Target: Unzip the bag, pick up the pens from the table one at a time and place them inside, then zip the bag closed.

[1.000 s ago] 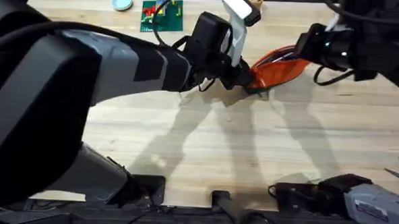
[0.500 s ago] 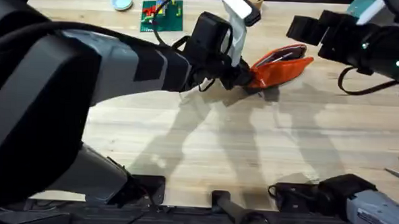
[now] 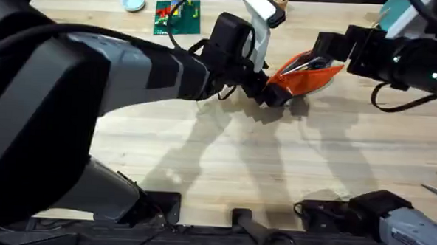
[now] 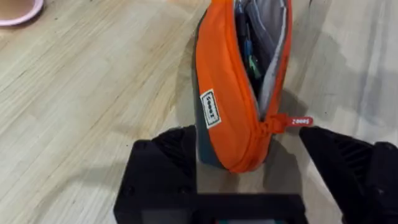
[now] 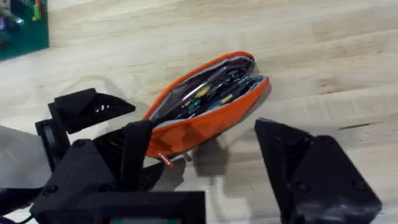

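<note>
Orange-red fabric forms the pencil pouch (image 3: 303,76), which lies on the pale wooden desk (image 3: 276,162) toward the far side, right of centre. Its top zipper is open along nearly its whole length, showing a grey lining. Inside, the right wrist view shows several slim pens (image 5: 211,93) lying lengthwise, with green and blue accents; individual pens cannot be told apart. The small red pull tab (image 4: 299,121) sits at the pouch's left end, beside the dark base.

Left tool (image 3: 273,93): positioned at the pouch's left end. In the left wrist view its black fingers (image 4: 163,163) are spread, one on each side of the pouch end. The near finger lies close to the pull tab; whether it touches the tab cannot be told. The fingers do not pinch the fabric.

Right tool (image 3: 326,50): held above the desk just beyond the pouch's right end. Its fingers (image 5: 311,168) are spread wide and hold nothing.

At the far edge of the desk, left of the pouch, lie a green baseplate with coloured toy bricks and a small round pale-blue object (image 3: 134,0).
</note>
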{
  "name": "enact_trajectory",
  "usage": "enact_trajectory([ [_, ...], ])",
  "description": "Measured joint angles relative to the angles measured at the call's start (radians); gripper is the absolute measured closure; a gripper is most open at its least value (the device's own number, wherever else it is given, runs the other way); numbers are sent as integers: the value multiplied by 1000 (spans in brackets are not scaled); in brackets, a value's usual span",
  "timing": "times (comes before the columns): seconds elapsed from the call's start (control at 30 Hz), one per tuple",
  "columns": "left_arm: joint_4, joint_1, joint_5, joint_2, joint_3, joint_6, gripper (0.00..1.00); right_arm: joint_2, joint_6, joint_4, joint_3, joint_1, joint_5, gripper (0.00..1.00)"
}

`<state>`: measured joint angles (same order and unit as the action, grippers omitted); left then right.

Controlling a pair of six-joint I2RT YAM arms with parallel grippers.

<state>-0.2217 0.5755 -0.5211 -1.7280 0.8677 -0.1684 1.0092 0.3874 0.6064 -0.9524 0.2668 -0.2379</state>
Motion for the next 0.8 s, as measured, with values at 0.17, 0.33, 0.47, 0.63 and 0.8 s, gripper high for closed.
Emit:
enact_trajectory([
  [0.17,100,-2,-1,58,0,-31,6,0,0,8,0,0,0,6],
  [0.33,300,-5,-2,189,0,-157,6,0,-1,40,0,0,21,6],
  [0.47,408,-9,-7,267,0,-266,6,0,-27,51,0,0,100,6],
  [0.63,509,-58,-57,310,0,-386,6,0,-94,59,0,0,218,6],
  [0.8,586,-130,-132,313,0,-492,6,1,-166,123,0,0,316,6],
])
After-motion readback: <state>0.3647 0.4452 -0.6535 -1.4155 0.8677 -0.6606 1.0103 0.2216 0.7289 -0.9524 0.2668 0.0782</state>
